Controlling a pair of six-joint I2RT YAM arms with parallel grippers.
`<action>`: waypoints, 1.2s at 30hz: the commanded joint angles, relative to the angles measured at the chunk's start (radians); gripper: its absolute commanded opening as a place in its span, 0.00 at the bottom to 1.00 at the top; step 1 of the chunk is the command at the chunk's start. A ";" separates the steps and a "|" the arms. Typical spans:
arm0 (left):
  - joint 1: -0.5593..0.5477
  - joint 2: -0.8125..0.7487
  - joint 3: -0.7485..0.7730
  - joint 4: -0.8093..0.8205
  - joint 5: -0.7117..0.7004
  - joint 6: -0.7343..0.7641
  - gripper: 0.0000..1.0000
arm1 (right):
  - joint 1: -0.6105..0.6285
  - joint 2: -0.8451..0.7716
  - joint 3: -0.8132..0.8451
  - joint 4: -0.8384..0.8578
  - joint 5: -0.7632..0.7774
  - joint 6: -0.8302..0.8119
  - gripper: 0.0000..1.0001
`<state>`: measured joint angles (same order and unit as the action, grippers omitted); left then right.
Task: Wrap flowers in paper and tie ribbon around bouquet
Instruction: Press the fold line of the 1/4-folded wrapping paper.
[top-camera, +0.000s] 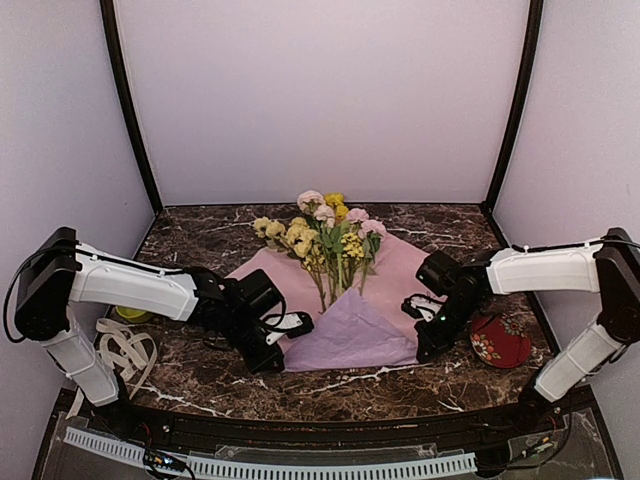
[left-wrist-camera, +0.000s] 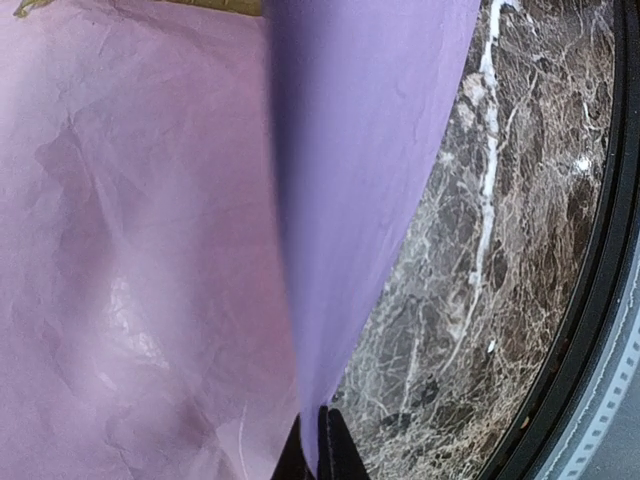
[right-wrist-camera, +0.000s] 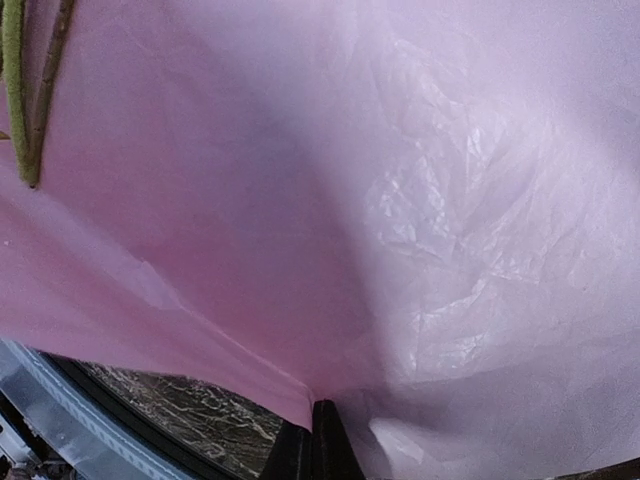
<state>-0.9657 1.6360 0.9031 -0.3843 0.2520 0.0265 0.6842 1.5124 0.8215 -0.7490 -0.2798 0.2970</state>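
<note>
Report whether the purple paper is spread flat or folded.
Partly folded: a near flap of the paper covers the stems of the flowers; the rest lies spread beneath.

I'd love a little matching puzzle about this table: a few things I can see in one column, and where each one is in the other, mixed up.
Things:
1. flowers
2. paper
3. ribbon
4. red dish

Places:
A. at the left side of the table
B. pinched by the left gripper and the right gripper
C. at the right side of the table
D. lying on the paper

Pairs: 1-D, 2-B, 3-A, 4-C
</note>
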 joint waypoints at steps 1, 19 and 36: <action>0.009 -0.033 0.030 -0.106 -0.018 0.019 0.00 | -0.009 -0.044 0.036 -0.096 0.010 -0.010 0.00; 0.036 0.057 0.039 -0.096 -0.034 0.039 0.00 | -0.014 0.036 0.056 -0.067 0.109 -0.012 0.04; 0.041 0.105 0.048 -0.086 0.013 0.036 0.00 | 0.086 -0.122 0.217 0.046 0.145 -0.029 0.27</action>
<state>-0.9276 1.7130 0.9497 -0.4301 0.2554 0.0502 0.6891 1.4204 1.0241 -0.8303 -0.0036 0.2893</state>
